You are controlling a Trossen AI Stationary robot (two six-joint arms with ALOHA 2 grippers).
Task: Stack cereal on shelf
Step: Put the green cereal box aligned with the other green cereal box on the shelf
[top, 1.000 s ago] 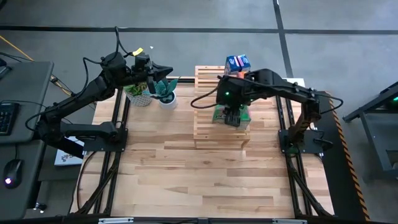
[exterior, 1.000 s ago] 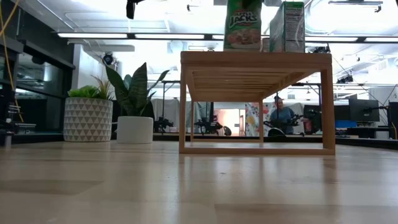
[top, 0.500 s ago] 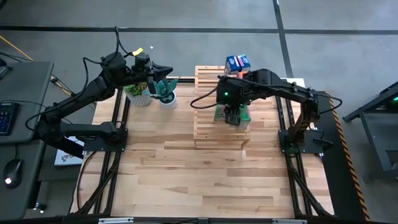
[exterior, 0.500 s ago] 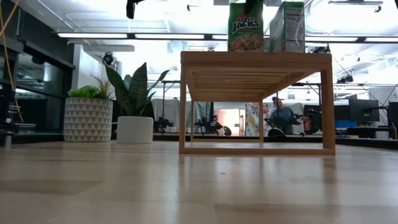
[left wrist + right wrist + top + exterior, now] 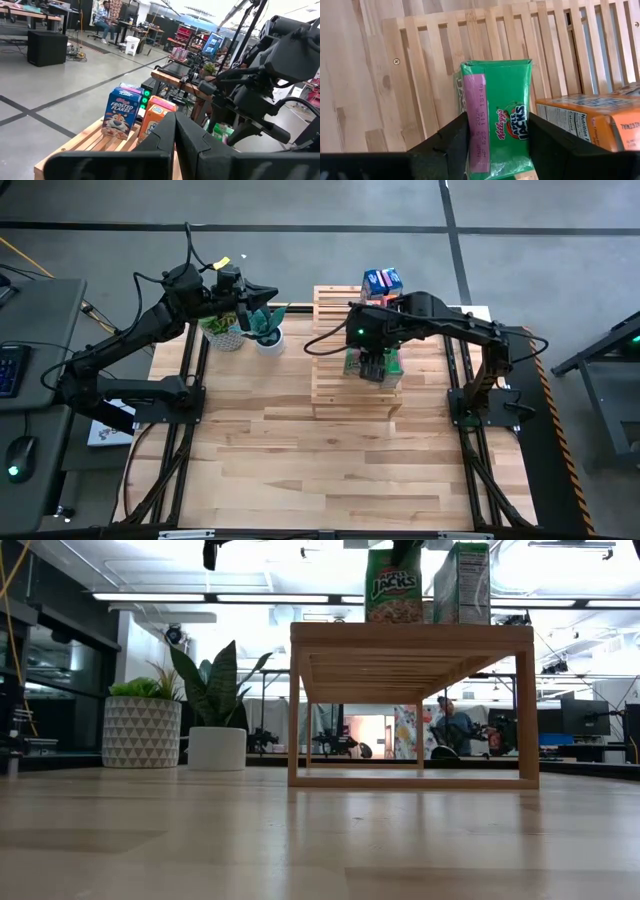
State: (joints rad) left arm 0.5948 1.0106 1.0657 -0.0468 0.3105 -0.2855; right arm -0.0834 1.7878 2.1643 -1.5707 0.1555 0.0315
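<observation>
The green cereal box [image 5: 495,125] stands upright between the fingers of my right gripper [image 5: 497,121] over the pale slatted shelf [image 5: 425,75]. In the low view the green box [image 5: 393,585] is at the shelf's top [image 5: 410,635], beside another box [image 5: 462,582]. An orange box [image 5: 590,120] stands right next to it on the slats. The blue box [image 5: 120,112] stands at the shelf's far end [image 5: 382,280]. My left gripper [image 5: 175,130] is shut and hovers over the potted plants [image 5: 272,298], touching nothing. My right gripper pinches the green box's upper part [image 5: 470,115] between its two fingers, one on each of two opposite faces. The fingers [image 5: 445,145] come from above, pointing down. The box is upright, with its lower edge [image 5: 392,620] at the shelf's top slats; whether it rests there I cannot tell.
Two potted plants [image 5: 140,725] [image 5: 215,705] stand at the table's far left, under the left arm. The wood-plank tabletop [image 5: 320,470] stretches from the shelf to the near edge. A person sits in the room behind the table [image 5: 450,725].
My right gripper has barely moved with the green box, which is still at the shelf's top. It has stayed upright in the hold. The left arm has kept still.
</observation>
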